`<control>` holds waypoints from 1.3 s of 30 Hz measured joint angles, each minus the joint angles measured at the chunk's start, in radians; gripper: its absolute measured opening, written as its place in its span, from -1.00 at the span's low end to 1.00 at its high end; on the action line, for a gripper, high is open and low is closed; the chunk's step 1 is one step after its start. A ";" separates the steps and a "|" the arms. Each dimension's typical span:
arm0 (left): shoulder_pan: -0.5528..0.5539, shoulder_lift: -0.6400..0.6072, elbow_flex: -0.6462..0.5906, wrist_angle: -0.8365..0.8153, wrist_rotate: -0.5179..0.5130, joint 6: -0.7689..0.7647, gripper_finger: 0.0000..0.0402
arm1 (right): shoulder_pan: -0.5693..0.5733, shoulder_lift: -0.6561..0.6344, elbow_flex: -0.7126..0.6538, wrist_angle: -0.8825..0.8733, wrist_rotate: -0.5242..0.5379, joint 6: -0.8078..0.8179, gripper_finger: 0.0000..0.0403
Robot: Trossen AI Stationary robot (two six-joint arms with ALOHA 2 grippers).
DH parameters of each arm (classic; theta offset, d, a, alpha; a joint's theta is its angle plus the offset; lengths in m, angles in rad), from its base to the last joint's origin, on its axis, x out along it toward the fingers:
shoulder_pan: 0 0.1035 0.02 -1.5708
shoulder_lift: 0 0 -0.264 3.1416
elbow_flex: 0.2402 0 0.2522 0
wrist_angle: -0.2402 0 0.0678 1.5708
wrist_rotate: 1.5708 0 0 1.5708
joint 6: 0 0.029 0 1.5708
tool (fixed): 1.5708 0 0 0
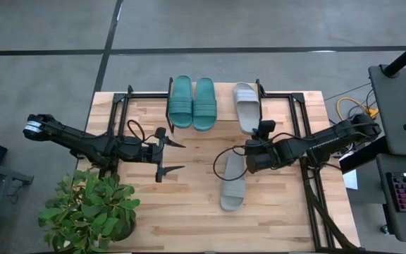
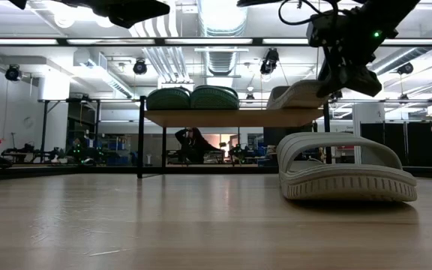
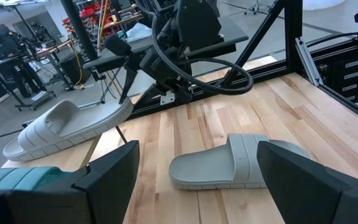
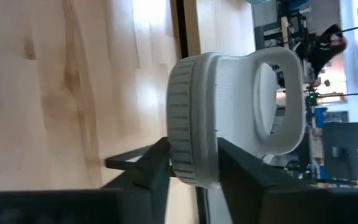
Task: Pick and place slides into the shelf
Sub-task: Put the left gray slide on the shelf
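Observation:
The shelf (image 1: 225, 106) stands at the table's far middle. On its top (image 2: 223, 118) rest two teal slides (image 1: 192, 103) by their soles, with a grey slide (image 1: 246, 104) to their right. My right gripper (image 1: 249, 139) is shut on that grey slide's near end. A second grey slide (image 1: 233, 182) lies flat on the table, nearer than the shelf. My left gripper (image 1: 175, 156) hovers open left of that slide, holding nothing. My right gripper pinches the near end of the grey slide's sole (image 4: 194, 163) between its two fingers, one finger (image 4: 156, 167) against the underside and the other on the footbed side. It comes from the near right, slanting down. The rest of the slide (image 3: 64, 127) lies on the shelf top.
A potted plant (image 1: 90, 210) stands at the table's near left corner. Black frame rails (image 1: 305, 141) run along the table's sides. A person (image 2: 190, 142) shows in the room behind the shelf. Bare wood lies between the shelf and the near edge.

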 joint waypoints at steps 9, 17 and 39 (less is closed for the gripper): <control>0.000 0.000 0.000 0.000 0.000 0.000 0.53 | 0.000 0.000 0.000 0.022 0.001 0.045 -0.85; 0.000 0.000 0.000 -0.001 0.000 0.000 0.53 | 0.003 0.001 0.013 0.045 0.067 0.040 -0.86; 0.000 -0.003 -0.001 -0.029 0.000 -0.001 0.53 | 0.036 0.049 0.146 -0.098 0.086 0.084 -0.90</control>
